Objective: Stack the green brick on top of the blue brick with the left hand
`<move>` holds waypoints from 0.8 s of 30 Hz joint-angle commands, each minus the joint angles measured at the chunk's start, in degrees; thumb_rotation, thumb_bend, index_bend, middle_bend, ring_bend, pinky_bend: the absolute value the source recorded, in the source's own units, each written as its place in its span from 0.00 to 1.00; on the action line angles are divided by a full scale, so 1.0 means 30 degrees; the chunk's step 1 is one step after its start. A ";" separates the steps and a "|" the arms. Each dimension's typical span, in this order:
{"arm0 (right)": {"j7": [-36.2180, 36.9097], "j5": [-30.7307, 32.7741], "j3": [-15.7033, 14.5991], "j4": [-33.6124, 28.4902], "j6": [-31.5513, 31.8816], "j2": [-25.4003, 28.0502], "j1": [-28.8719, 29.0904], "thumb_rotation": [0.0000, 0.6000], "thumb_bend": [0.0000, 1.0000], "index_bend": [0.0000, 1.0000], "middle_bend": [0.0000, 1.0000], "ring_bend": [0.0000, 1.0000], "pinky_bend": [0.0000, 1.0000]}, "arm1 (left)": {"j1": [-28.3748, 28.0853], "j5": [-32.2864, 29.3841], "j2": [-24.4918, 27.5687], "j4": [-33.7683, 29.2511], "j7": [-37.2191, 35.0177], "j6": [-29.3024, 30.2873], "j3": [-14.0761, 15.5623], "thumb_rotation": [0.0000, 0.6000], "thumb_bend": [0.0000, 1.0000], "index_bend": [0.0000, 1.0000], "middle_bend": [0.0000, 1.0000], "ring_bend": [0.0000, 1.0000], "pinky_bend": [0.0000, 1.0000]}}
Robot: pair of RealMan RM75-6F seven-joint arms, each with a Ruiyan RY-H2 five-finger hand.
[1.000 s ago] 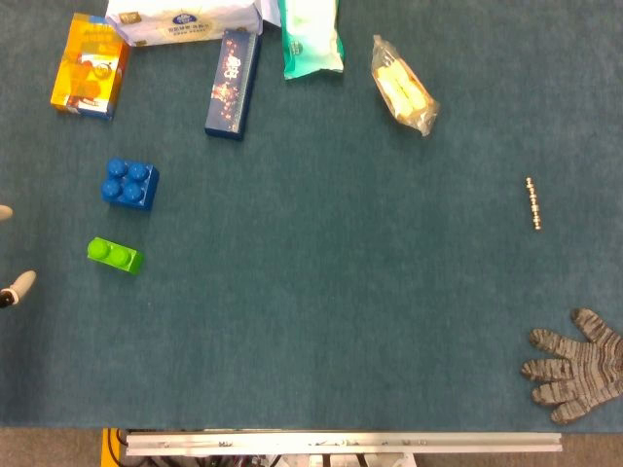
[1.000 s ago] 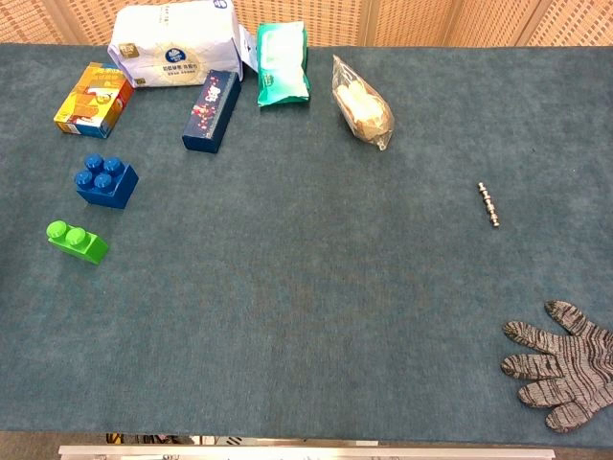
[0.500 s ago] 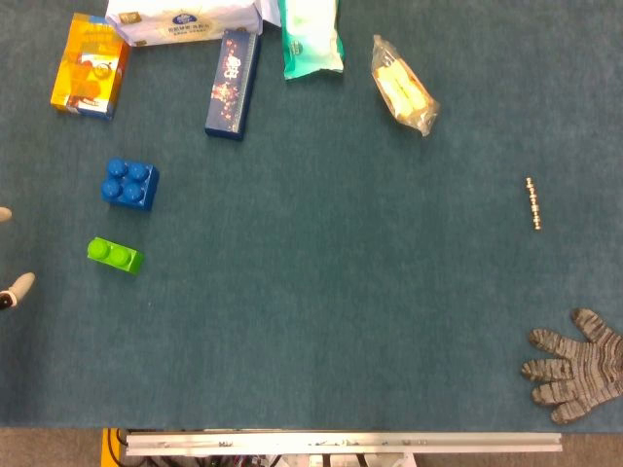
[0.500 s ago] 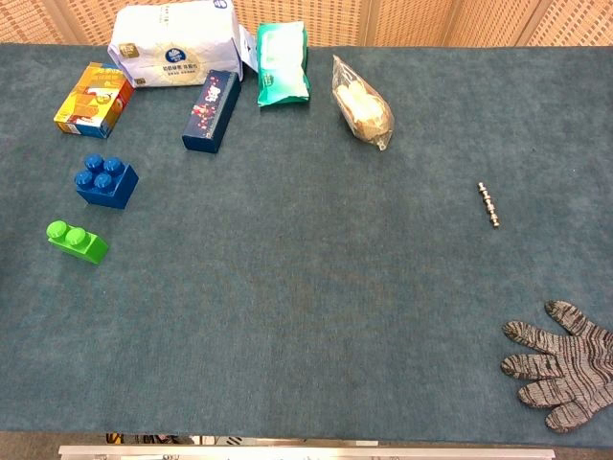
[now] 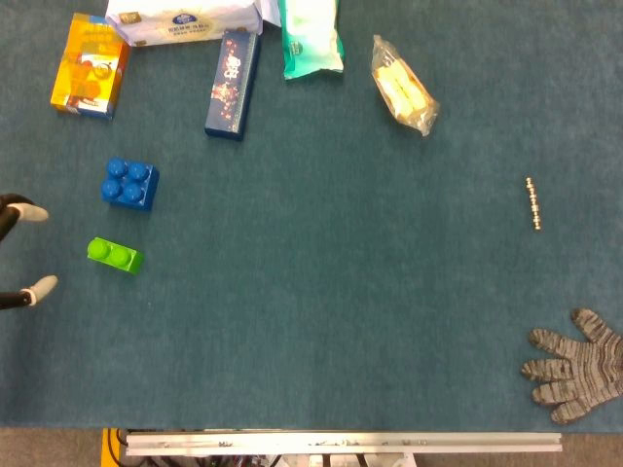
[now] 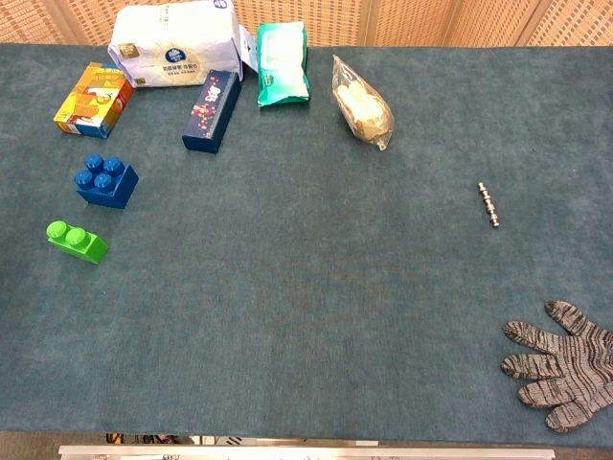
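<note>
The green brick (image 5: 115,255) (image 6: 77,241) lies on the blue cloth at the left, its two studs up. Just behind it sits the blue brick (image 5: 130,184) (image 6: 105,180), with a small gap between them. Only two fingers of my left hand (image 5: 14,214) show, at the left edge of the head view. One fingertip (image 5: 43,288) is a little left of the green brick and the other is level with the blue brick. They are spread apart, hold nothing, and touch neither brick. The chest view does not show this hand. My right hand is in neither view.
An orange box (image 5: 90,66), a tissue pack (image 5: 185,21), a dark blue box (image 5: 232,84), a green packet (image 5: 311,37) and a snack bag (image 5: 403,88) line the back. A small metal rod (image 5: 532,203) lies right. A grey knitted glove (image 5: 576,366) lies front right.
My left hand's fingers have come further in from the left edge toward the green brick. The bricks and the other things have not moved.
</note>
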 commanded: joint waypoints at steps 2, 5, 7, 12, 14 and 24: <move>-0.0026 -0.0004 -0.0002 -0.0046 0.0006 0.0044 0.0001 1.00 0.23 0.39 0.47 0.29 0.28 | -0.0969 0.0705 0.0349 0.0447 -0.0536 -0.1392 0.0417 1.00 0.13 0.33 0.30 0.27 0.25; -0.0011 -0.0027 -0.0027 -0.0051 0.0048 0.0043 -0.0031 1.00 0.23 0.39 0.47 0.29 0.28 | -0.1589 0.1008 0.0346 0.0818 -0.0707 -0.2201 0.0527 1.00 0.13 0.33 0.31 0.27 0.25; 0.0027 -0.0020 -0.0046 -0.0014 0.0098 0.0012 -0.0074 1.00 0.23 0.39 0.47 0.29 0.28 | -0.2042 0.1302 0.0276 0.1204 -0.0995 -0.2689 0.0598 1.00 0.13 0.33 0.31 0.27 0.25; 0.0146 0.0030 -0.0134 0.0110 0.0053 -0.0100 -0.0137 1.00 0.23 0.39 0.47 0.29 0.28 | -0.3175 0.2129 0.0034 0.2572 -0.1976 -0.3798 0.0870 1.00 0.13 0.33 0.31 0.27 0.25; 0.0196 0.0008 -0.0165 0.0146 0.0065 -0.0142 -0.0160 1.00 0.23 0.39 0.47 0.29 0.28 | -0.3503 0.2292 -0.0089 0.2870 -0.2157 -0.4152 0.0969 1.00 0.13 0.33 0.31 0.27 0.25; 0.0262 0.0032 -0.0257 0.0325 0.0050 -0.0274 -0.0242 1.00 0.23 0.39 0.47 0.29 0.28 | -0.4749 0.2851 -0.1299 0.4642 -0.2722 -0.5018 0.1312 1.00 0.17 0.33 0.32 0.27 0.25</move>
